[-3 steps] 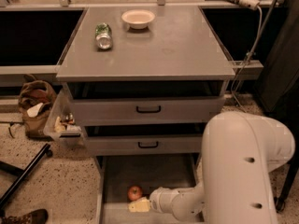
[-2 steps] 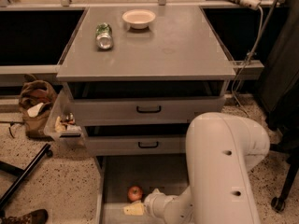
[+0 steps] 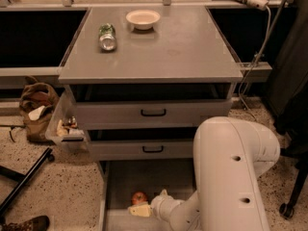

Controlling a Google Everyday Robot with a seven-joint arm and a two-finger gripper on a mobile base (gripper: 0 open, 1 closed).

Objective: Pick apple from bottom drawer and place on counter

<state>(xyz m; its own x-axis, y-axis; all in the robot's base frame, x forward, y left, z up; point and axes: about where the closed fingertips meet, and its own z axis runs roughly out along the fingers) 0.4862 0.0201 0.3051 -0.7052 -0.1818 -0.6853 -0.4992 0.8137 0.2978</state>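
Observation:
The apple (image 3: 139, 197), small and red, lies on the floor of the open bottom drawer (image 3: 144, 177), near its front left. My gripper (image 3: 147, 206) reaches down into that drawer from the right and sits right beside the apple, at its front right. My big white arm (image 3: 231, 172) covers the drawer's right half. The counter (image 3: 163, 52) is the flat grey top of the cabinet, above the two upper drawers, which stand slightly open.
A white bowl (image 3: 143, 19) and a green can (image 3: 107, 36) lying on its side are at the back of the counter. A clear bin (image 3: 65, 126) stands on the floor at the cabinet's left side. A brown bag (image 3: 36, 107), a black pole (image 3: 24, 182) and a shoe (image 3: 24, 224) are on the floor at left.
My arm has shifted slightly to the left over the bottom drawer. The gripper has stayed next to the apple, and the apple has not moved.

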